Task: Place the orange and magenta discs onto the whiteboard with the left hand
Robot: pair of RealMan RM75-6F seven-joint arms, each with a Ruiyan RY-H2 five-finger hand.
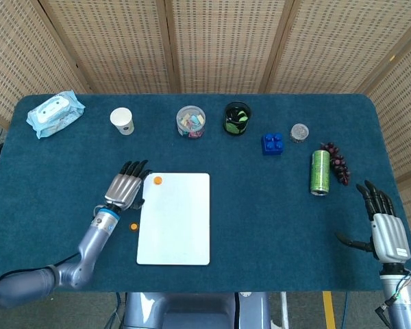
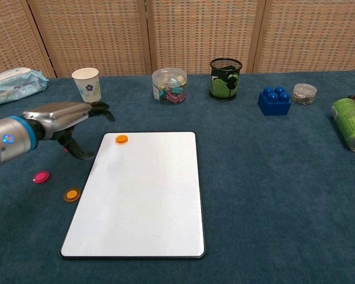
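A blue-carpeted counter (image 2: 272, 177) carried a whiteboard (image 2: 142, 201) near its front, with a magenta disc (image 2: 41, 176) and an orange disc (image 2: 72, 194) lying just left of it. Along the back stood a wipes pack (image 2: 15, 84), paper cup (image 2: 86, 83), clear jar (image 2: 169, 85), mesh cup (image 2: 225, 78), blue brick (image 2: 274, 101) and small tin (image 2: 304, 93). A green can (image 2: 350, 123) lay beside dark grapes (image 1: 337, 162) at right.

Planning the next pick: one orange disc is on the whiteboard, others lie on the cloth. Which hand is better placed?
Left. The left hand hovers open beside the magenta disc and orange disc, left of the whiteboard. The right hand sits far across the table.
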